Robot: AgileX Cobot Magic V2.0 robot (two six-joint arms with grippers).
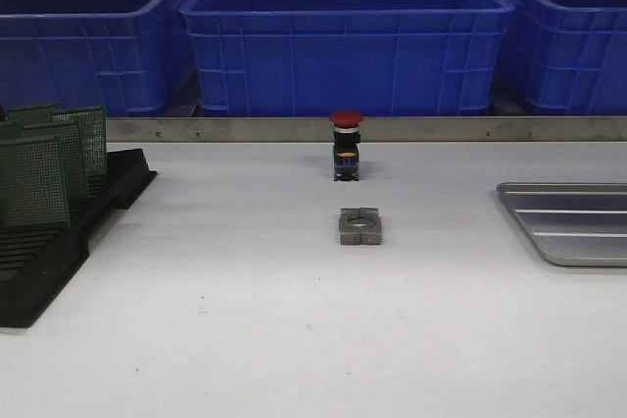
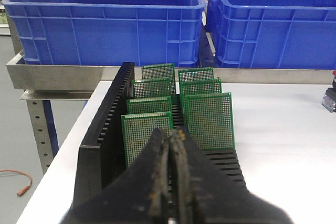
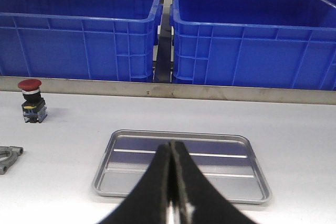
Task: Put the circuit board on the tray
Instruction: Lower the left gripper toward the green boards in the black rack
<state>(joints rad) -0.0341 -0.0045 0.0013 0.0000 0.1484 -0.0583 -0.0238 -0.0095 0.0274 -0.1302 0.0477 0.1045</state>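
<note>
1. circuit boards stand upright in the black rack far left, faces toward the left gripper, pinched closed, empty.
2. tray lies flat far right, long side across the table; right gripper closed too.
3. red button and grey clamp sit between.

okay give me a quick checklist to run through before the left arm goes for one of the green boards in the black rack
1. Boards standing upright in the black rack: ok.
2. Left gripper open enough to take a board: not ok, its fingers are shut together.
3. Left gripper lined up with the rack: ok, the near boards sit just beyond its tips.
4. Tray free to receive a board: ok, nothing lies in it.
5. Right gripper out of the tray: ok, it is shut and the tray shows behind its tips.
6. Red button and grey clamp lie mid-table between rack and tray: ok.
</note>
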